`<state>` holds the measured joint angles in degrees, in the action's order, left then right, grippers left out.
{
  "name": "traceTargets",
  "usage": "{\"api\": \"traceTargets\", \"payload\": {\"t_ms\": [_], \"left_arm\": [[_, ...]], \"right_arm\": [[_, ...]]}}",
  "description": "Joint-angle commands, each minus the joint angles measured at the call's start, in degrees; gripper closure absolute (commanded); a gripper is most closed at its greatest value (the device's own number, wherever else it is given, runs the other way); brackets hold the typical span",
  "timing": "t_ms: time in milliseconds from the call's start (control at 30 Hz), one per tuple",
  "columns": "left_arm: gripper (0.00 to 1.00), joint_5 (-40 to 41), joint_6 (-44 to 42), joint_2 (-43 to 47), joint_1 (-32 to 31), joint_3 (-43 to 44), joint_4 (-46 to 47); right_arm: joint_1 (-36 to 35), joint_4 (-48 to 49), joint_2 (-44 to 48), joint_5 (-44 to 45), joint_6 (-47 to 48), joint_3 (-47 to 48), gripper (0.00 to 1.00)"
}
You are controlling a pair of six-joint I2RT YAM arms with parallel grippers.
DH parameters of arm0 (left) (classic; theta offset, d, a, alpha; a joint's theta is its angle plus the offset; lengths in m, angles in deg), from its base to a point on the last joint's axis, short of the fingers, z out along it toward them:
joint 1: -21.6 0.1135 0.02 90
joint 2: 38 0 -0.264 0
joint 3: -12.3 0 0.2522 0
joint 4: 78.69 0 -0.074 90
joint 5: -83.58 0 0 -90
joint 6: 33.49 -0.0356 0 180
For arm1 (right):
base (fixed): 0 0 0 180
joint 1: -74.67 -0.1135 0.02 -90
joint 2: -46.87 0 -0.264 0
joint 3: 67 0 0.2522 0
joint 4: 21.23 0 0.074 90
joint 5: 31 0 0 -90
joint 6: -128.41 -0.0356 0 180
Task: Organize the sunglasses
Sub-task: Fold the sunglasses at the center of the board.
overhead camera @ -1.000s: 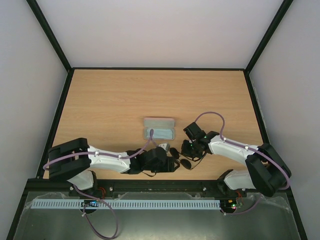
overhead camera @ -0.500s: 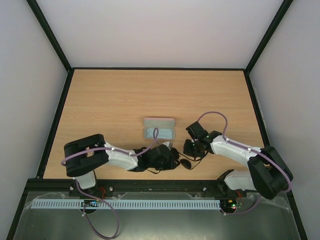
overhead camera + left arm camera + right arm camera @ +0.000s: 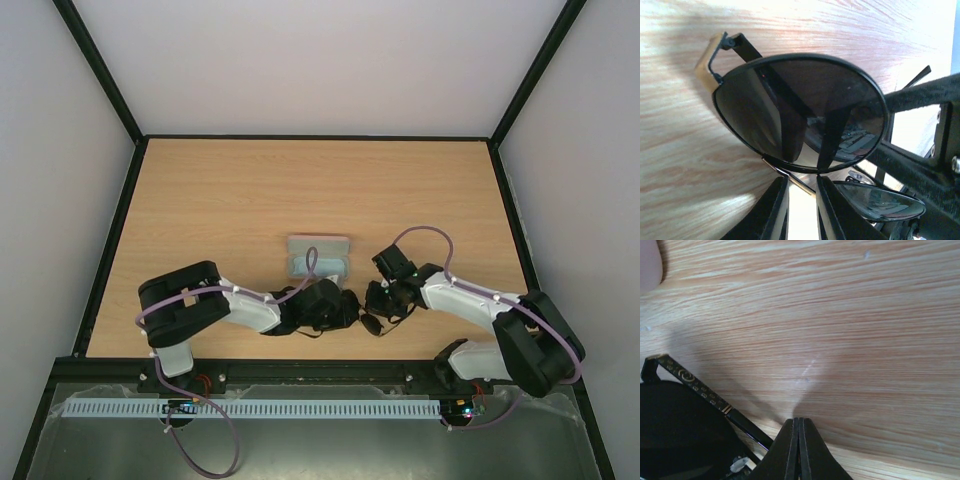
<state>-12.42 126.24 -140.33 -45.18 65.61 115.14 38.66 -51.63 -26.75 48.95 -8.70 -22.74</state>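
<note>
The sunglasses (image 3: pixel 371 322) sit on the table near the front edge, between my two grippers. In the left wrist view one round dark lens (image 3: pixel 800 110) fills the frame and the second lens (image 3: pixel 875 202) lies lower right. My left gripper (image 3: pixel 340 306) is closed to a narrow gap, with the thin bridge wire (image 3: pixel 790 177) across its fingertips (image 3: pixel 776 205). My right gripper (image 3: pixel 378 298) is shut with nothing between its fingers (image 3: pixel 790 450). It rests on the table just right of a temple arm (image 3: pixel 747 426).
The pink case (image 3: pixel 318 243) lies open just behind the grippers, with the light blue cloth (image 3: pixel 320 264) in it. A corner of the case (image 3: pixel 649 265) shows in the right wrist view. The black table frame (image 3: pixel 300 365) runs close in front of the sunglasses.
My left arm has swung right and forward, bringing its gripper onto the sunglasses. The right gripper has barely moved and stays shut.
</note>
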Motion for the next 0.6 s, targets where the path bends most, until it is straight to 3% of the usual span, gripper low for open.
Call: {"api": "traceTargets", "payload": {"t_ms": [0, 267, 433, 567], "left_arm": [[0.83, 0.9, -1.3, -1.0, 0.9, 1.5, 1.6], [0.83, 0.9, -1.7, -1.1, 1.6, 1.1, 1.6], [0.81, 1.2, -2.3, 1.8, 1.9, -0.7, 1.2], [0.79, 0.8, -2.3, 3.2, 1.9, -2.1, 2.1]], "right_arm": [[-0.2, -1.4, -2.4, -3.2, 0.8, -1.7, 0.99], [-0.4, -3.9, -3.2, -0.6, 1.4, 0.4, 0.99], [1.8, -11.2, 2.4, 9.4, 1.1, 5.4, 0.89], [3.3, -18.6, 7.2, 16.3, 0.2, 9.8, 0.76]]}}
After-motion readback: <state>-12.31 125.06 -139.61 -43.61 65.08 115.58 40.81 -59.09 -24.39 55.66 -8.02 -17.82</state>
